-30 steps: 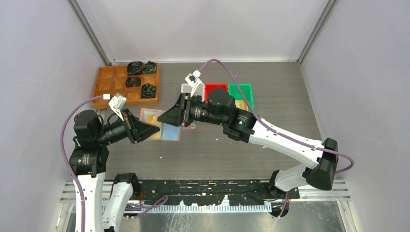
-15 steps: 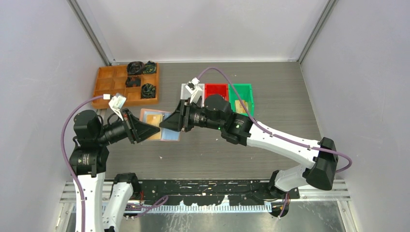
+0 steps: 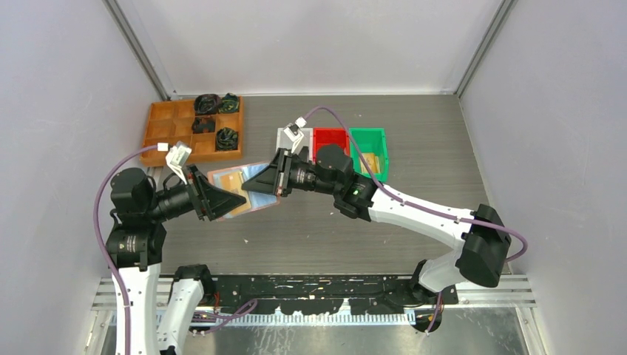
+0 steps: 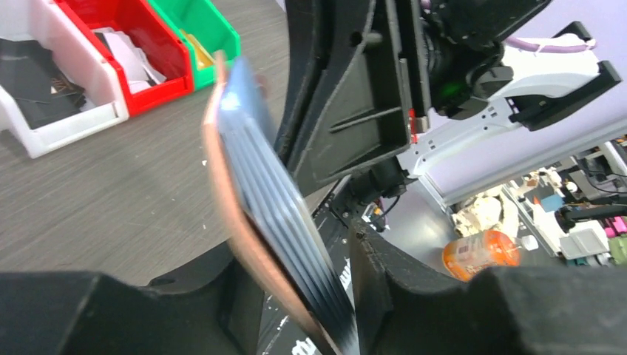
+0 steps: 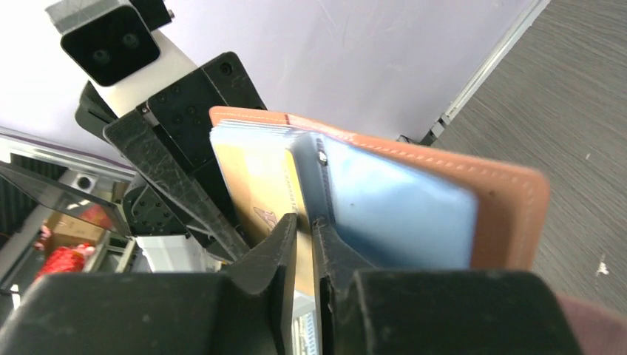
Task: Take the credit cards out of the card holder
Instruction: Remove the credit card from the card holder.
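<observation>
1. Top view: the left gripper [image 3: 233,200] is open around the holder [image 3: 250,201], which is clear of the table. The holder's open face is turned toward the right gripper [image 3: 260,182], which reaches over it to about the middle. The step in hand looks like drawing one card out. To do it well, the right arm should pull straight away from the holder, along the sleeve and not across it. The left arm should close its fingers and hold firm so that the holder does not follow.

2. Left wrist view: the holder [image 4: 255,200] shows edge-on, with the leather back on one side and a stack of blue sleeves [image 4: 296,244] on the other. The left fingers [image 4: 384,281] stand open on both sides of the holder's lower end. That leaves the upper end free, which the pull needs. The right gripper's black body stands just beyond the holder's upper half, on the sleeve side. Its tips are hidden here.

3. Right wrist view: the right fingers [image 5: 285,244] are pressed nearly together, leaving only a thin slit. They appear to pinch the near edge of the tan card [image 5: 255,185], which lies in the holder's front sleeve. A blue sleeve [image 5: 399,214] lies just beside the tips. I cannot tell whether the bite takes the card alone or the sleeve lip too. A slow pull would show which: if the holder drags along, the fingers should be reset on the card only.
</observation>
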Robot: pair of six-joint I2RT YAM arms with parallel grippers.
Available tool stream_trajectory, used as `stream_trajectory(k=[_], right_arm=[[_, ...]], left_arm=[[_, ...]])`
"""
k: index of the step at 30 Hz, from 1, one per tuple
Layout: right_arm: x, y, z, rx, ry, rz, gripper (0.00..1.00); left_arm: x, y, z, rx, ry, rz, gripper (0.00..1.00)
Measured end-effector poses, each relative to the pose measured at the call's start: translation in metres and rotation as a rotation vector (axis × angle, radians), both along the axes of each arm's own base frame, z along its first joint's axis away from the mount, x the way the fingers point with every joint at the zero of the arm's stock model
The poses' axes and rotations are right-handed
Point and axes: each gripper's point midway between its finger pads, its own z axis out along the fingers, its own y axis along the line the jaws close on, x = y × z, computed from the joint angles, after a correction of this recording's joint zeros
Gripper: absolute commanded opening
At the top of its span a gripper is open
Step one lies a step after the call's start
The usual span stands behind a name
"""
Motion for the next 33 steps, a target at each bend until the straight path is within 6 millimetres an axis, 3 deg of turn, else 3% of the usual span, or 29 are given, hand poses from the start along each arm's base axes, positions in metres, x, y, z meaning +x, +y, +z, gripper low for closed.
stream_trajectory(k=[4, 11, 33], right_arm=[[0.006, -0.003, 0.002, 0.055, 0.028, -0.010, 0.11], [0.005, -0.011, 0.015, 0.136, 0.029, -0.012, 0.08], [-0.001, -0.035, 0.018, 0.178, 0.014, -0.047, 0.03]], left_arm=[[-0.004, -0.003, 0.007, -0.039, 0.022, -0.024, 0.45], [-0.002, -0.006, 0.017, -0.095, 0.051, -0.029, 0.29], [-0.007, -0.010, 0.023, -0.139, 0.109, -0.102, 0.23]])
